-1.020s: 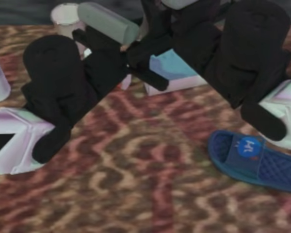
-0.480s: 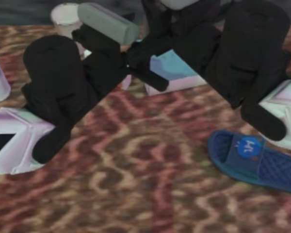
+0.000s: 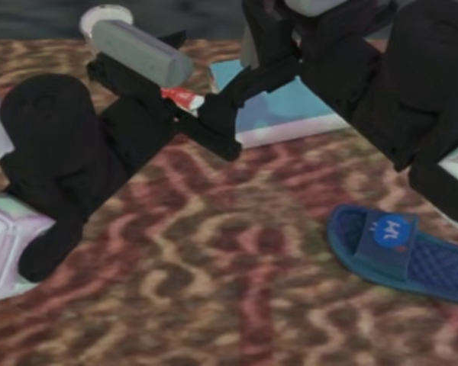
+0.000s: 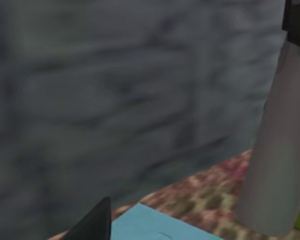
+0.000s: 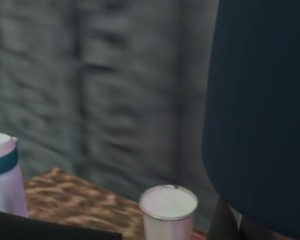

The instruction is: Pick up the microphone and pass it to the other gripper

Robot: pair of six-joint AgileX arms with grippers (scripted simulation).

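Observation:
The microphone hangs from my right gripper (image 3: 240, 80), which is shut on it high above the table's back middle. Its dark navy head (image 5: 260, 115) fills one side of the right wrist view. Its grey handle (image 4: 275, 150) shows in the left wrist view, free at its end. From above the microphone is mostly hidden under the black wrists. My left gripper (image 3: 191, 103) stands open just left of the right one. One black fingertip (image 4: 97, 222) shows, and nothing lies between the jaws.
A white paper cup (image 3: 105, 17) stands at the back left. A light blue book (image 3: 290, 107) lies under the right gripper, with a small red-and-white object (image 3: 182, 97) beside it. A blue slipper (image 3: 401, 252) lies at the right. A white bottle (image 5: 2, 175) stands farther off.
My left arm has drawn back down and to the left, away from the right gripper. The right arm has shifted to the right. The two grippers, close together before, are still close together.

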